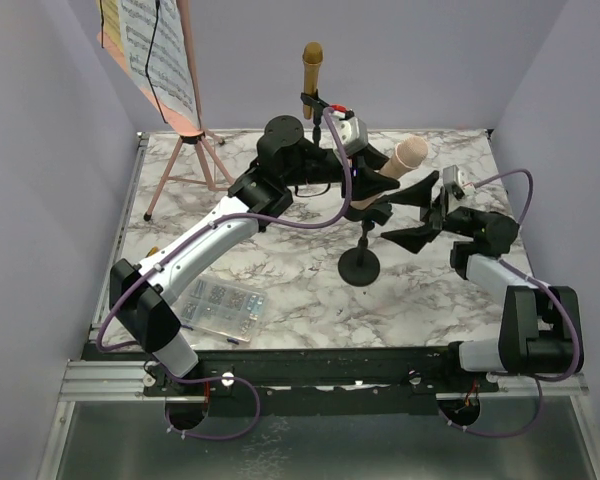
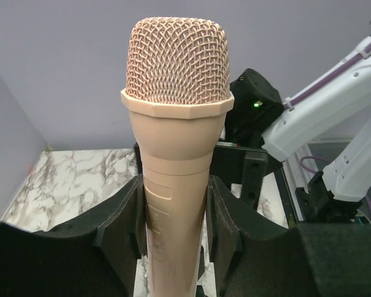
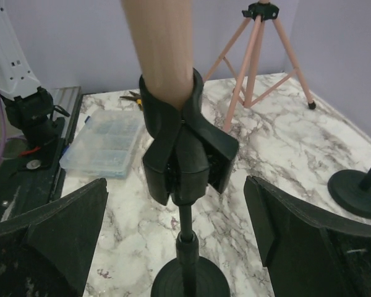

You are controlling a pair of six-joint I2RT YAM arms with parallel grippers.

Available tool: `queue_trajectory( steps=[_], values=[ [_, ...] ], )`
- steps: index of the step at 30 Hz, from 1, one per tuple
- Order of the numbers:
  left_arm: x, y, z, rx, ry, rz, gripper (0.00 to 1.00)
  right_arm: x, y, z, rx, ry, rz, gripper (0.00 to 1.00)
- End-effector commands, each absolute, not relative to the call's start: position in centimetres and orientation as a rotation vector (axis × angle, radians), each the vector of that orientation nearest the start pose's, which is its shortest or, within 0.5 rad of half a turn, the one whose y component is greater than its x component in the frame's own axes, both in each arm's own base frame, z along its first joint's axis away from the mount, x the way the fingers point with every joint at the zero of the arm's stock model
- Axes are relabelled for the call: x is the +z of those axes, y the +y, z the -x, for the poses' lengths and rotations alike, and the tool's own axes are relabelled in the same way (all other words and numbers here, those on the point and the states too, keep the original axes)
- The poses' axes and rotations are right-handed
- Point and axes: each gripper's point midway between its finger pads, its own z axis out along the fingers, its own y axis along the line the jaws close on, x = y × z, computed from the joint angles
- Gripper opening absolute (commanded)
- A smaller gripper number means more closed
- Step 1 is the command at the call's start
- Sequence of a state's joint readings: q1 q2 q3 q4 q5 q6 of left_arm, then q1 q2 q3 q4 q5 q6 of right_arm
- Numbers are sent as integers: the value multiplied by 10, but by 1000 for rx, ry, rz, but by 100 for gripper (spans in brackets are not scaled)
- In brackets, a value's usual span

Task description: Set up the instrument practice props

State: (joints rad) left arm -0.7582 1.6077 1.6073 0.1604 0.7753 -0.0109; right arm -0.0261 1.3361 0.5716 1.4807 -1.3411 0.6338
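Pink microphone in its holder
Left gripper clamps it; right gripper gapes empty at 3 o'clock. A crooked release could tip the holder.

Pink mic: pale pink with a mesh head, leaning, handle seated in the near holder's clip.
Near holder: black, round base at mid table, thin stem.
Gold mic: upright in the far holder.
Far holder: black, near the table's back edge.
Rack: pink tripod, standing in the back-left corner.
Pages: white and yellow notation sheets, propped on the rack.
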Motion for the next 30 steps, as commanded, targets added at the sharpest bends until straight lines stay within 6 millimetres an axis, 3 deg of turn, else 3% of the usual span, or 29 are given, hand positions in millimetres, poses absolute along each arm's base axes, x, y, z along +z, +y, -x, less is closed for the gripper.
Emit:
queue_trajectory(
  steps=[1, 4, 12, 20, 27, 29, 30],
  values=[
    [433, -422, -253, -1205, 996, -1205, 0, 293, 171, -268, 1020, 1023, 1091, 100],
    [432, -424, -254, -1217, 1002, -1198, 0, 297, 170, -277, 1034, 1027, 1038, 100],
    [435, -427, -256, -1221, 995, -1190, 0, 309, 184, -277, 1023, 985, 1038, 99],
    [434, -428, -257, -1232, 997, -1184, 0, 306, 187, -278, 1021, 977, 1060, 85],
    [434, -426, -256, -1226, 996, -1182, 0, 299, 187, -275, 1039, 990, 1073, 54],
    [432, -424, -255, -1223, 1002, -1182, 0, 298, 187, -275, 1043, 994, 1072, 36],
    [430, -423, -255, -1221, 1006, -1180, 0, 297, 187, -274, 1047, 997, 1072, 19]
  ],
)
